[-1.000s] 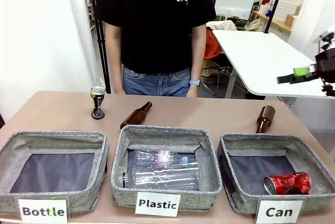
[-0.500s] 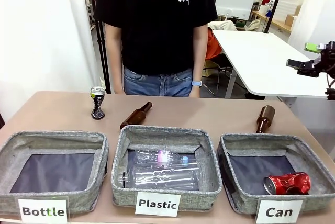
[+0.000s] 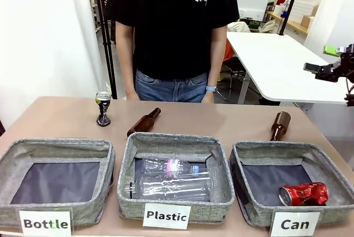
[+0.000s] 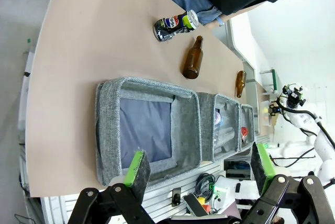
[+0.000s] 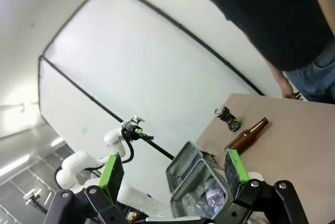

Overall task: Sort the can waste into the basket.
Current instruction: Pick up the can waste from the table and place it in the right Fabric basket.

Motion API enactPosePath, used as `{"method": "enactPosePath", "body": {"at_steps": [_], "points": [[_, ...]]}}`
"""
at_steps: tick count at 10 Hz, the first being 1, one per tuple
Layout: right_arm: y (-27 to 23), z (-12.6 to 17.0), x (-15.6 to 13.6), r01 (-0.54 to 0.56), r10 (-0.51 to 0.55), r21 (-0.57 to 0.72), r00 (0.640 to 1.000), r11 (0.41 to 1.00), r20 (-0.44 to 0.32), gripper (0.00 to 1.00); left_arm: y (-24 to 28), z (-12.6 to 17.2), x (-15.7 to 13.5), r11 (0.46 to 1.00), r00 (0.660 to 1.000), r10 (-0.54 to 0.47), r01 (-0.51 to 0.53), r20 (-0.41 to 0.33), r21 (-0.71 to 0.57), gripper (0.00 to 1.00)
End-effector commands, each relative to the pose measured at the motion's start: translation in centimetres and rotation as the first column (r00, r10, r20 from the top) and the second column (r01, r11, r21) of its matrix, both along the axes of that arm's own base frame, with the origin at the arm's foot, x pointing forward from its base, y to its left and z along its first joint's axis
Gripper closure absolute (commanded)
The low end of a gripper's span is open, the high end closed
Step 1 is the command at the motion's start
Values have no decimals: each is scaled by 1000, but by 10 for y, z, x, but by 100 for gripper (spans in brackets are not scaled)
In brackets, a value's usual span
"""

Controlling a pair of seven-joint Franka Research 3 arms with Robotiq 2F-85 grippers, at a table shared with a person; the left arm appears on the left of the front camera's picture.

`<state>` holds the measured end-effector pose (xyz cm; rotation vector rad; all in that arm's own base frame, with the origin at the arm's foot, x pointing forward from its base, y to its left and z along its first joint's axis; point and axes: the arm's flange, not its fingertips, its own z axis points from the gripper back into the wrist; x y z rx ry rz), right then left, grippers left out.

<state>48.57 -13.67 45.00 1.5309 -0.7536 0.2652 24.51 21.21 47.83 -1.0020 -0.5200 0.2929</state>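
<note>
One crushed black, yellow-green-marked metal can point(image 3: 103, 108) stands upright at ten o'clock on the counter point(image 3: 221, 118), nearer my left claw point(image 4: 199, 164) than my right claw point(image 3: 321, 58); both gape empty.

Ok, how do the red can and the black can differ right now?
The red can lies on its side inside the Can basket; the black can stands upright on the table, outside every basket. The red can sits at the near right, the black can at the far left. Both are crushed, with silver ends.
</note>
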Motion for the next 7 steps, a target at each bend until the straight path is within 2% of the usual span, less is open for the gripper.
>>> {"method": "enactPosePath", "body": {"at_steps": [1, 7], "points": [[-2, 2, -2, -12, 12, 1, 1000, 1000, 13, 0, 1, 0, 0, 1000, 1000, -9, 9, 22, 0, 0], [-2, 2, -2, -12, 12, 1, 1000, 1000, 13, 0, 1, 0, 0, 1000, 1000, -9, 9, 22, 0, 0]]}}
